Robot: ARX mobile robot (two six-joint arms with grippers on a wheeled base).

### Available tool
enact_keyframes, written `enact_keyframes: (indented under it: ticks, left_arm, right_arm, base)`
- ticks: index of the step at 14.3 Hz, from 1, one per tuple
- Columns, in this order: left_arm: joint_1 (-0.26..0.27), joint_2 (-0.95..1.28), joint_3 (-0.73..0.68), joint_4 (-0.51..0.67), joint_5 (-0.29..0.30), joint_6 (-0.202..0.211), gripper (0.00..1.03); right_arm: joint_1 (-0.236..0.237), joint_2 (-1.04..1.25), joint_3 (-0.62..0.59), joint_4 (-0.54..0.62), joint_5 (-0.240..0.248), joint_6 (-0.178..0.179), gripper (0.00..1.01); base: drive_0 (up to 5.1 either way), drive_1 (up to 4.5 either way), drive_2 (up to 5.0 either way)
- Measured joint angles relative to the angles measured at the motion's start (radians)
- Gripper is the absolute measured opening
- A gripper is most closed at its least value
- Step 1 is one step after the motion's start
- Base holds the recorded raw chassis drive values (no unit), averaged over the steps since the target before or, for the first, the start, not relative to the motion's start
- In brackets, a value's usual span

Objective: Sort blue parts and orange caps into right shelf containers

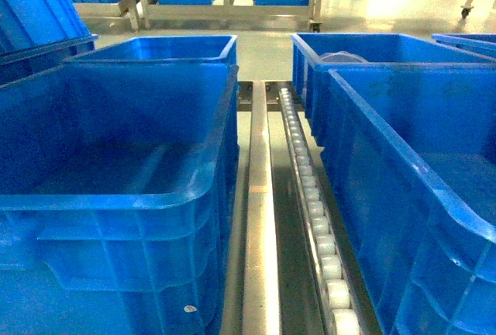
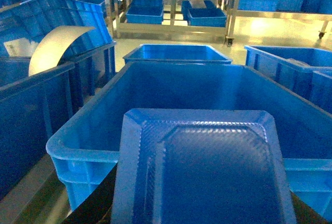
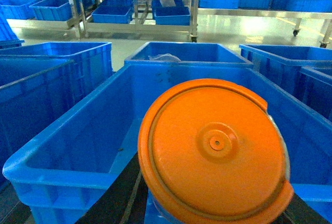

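Facing the cameras flat: orange cap [image 3: 215,149], blue part [image 2: 205,169]; hand grips hidden.

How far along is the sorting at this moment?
Nothing looks sorted yet: the left crate appears empty in the head view. In hand: the blue part fills the left wrist view, the orange cap the right wrist view, each over a crate. Both drops remain; neither gripper itself shows.

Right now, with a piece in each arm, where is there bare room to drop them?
The near left crate shows a bare floor, and so does the near right crate below the orange cap. The far right crate already holds something pale. The roller track between the crates is narrow.
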Motion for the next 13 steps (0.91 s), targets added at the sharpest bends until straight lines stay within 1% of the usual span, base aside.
enact_keyframes:
  ticks: [13]
  left_arm:
    - [0.000, 0.000, 0.000, 0.000, 0.000, 0.000, 0.43]
  right_arm:
    - [0.000, 0.000, 0.000, 0.000, 0.000, 0.000, 0.43]
  base:
    - [0.0, 0.00, 0.0]
